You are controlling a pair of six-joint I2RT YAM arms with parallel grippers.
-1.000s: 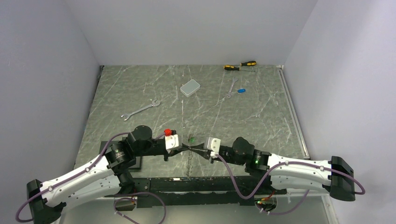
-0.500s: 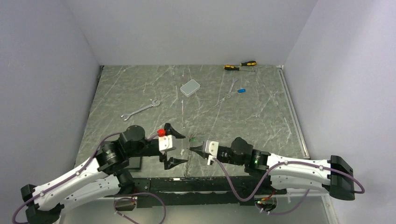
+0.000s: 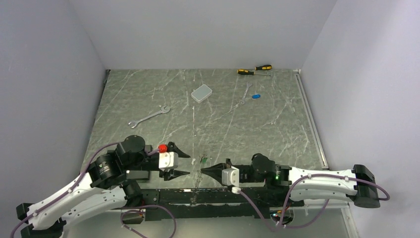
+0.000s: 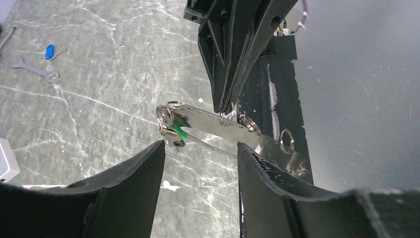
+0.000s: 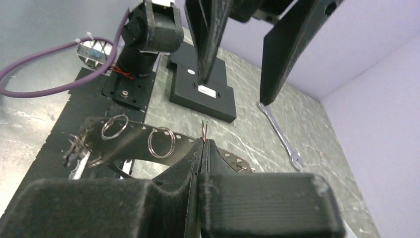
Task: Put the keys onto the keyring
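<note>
Right fingers (image 4: 233, 59), closed, pinch the keyring (image 4: 203, 117) aloft, likely for threading. Left fingers (image 4: 131, 191), half open and empty, face its green key (image 4: 179, 133).

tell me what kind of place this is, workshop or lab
Most likely a robot lab test cell, not a workshop: a marbled tabletop boxed in by plain pale walls, a left arm and right arm bolted at its near edge, and a wrench and screwdrivers laid out.
</note>
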